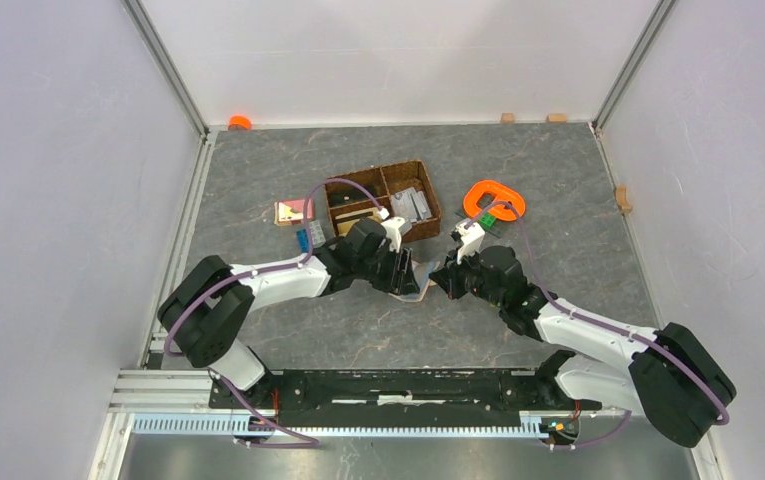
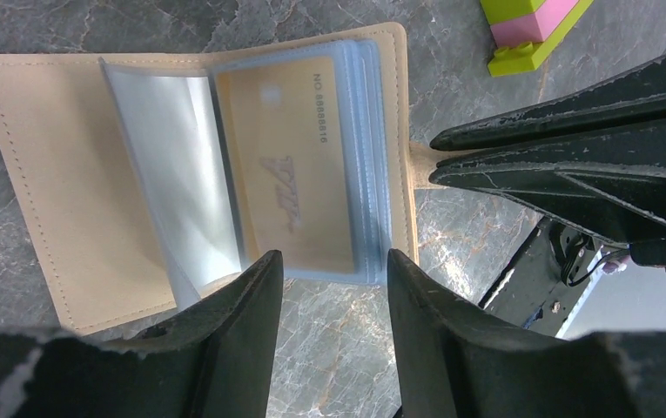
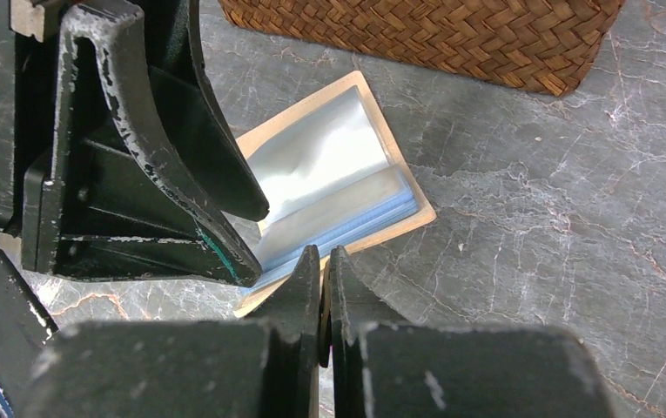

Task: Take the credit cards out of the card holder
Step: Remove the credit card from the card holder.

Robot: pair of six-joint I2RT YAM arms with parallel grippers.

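The right claw is clamping the tab of the card holder, pinning it open; the left claw is hanging open astride the gold card, ready to grip.

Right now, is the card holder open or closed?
Open: the card holder is held up off the table, spread open, clear sleeves fanned, a gold card showing inside.

You have one holder at table centre, with one gold card showing in it. Its clear sleeves are stacked too tightly to count. One basket sits at 12 o'clock and one orange ring at 1. You have three tan blocks, two at the far edge toward 1 and one at 2. One orange cap lies at 11. There is one red and yellow box at 11, one lime brick stack by the ring, and one blue brick at 10.
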